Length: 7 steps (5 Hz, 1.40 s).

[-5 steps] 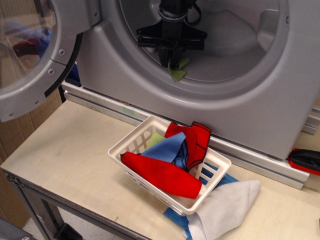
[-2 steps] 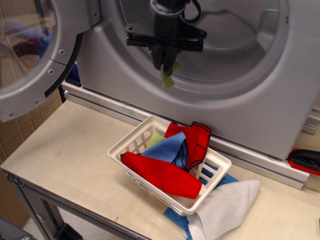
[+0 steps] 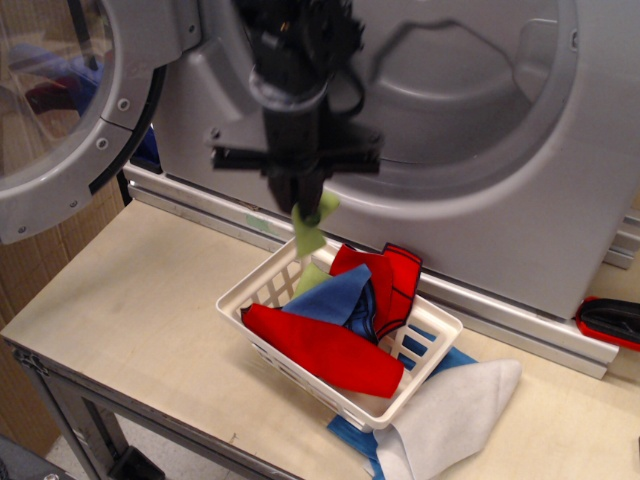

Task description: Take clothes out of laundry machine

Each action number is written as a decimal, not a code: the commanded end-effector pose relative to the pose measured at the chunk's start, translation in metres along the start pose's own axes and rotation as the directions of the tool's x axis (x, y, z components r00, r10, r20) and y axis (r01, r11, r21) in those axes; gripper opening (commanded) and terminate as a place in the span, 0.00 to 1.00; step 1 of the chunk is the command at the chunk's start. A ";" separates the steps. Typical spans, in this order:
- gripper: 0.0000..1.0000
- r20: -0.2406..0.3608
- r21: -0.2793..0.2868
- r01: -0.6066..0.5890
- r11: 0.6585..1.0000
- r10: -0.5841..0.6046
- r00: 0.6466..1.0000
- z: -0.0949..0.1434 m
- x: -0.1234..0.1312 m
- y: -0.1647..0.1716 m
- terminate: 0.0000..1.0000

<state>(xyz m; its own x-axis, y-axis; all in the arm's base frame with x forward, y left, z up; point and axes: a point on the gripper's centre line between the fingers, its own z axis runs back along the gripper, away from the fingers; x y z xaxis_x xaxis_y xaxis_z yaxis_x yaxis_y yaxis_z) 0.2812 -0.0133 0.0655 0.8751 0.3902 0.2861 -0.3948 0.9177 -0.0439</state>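
My black gripper (image 3: 303, 203) hangs in front of the grey laundry machine (image 3: 480, 180), outside its round drum opening and above the far-left corner of the white basket (image 3: 340, 330). It is shut on the small yellow-green cloth (image 3: 310, 226), which dangles below the fingers, its lower end just over the basket rim. The machine's round door (image 3: 60, 110) stands open at the left.
The white slotted basket holds red (image 3: 325, 345) and blue (image 3: 335, 297) cloths and a bit of light green fabric. A pale grey cloth (image 3: 450, 410) lies on a blue one at the front right. A red-black object (image 3: 610, 320) sits at the right edge.
The gripper has come out of the drum, moving toward the camera and a little left with the yellow-green cloth, and now hangs over the basket's far corner.
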 end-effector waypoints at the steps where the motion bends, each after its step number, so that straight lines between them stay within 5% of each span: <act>1: 0.00 -0.027 -0.070 0.086 0.994 -0.088 0.996 -0.015 -0.023 -0.015 0.00; 2: 0.00 -0.068 -0.069 0.148 0.987 -0.153 0.986 -0.029 -0.032 -0.029 0.00; 3: 1.00 -0.110 -0.056 0.175 0.983 -0.180 0.977 -0.039 -0.039 -0.027 0.00; 6: 1.00 -0.103 -0.075 0.194 0.978 -0.201 0.974 -0.043 -0.040 -0.024 0.00; 7: 1.00 -0.040 -0.041 0.199 0.979 -0.200 0.979 -0.014 -0.036 -0.032 0.00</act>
<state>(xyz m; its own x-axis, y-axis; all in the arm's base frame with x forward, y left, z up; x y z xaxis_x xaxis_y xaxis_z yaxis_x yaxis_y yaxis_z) 0.2620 -0.0555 0.0301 0.9548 0.2103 0.2099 -0.2141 0.9768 -0.0045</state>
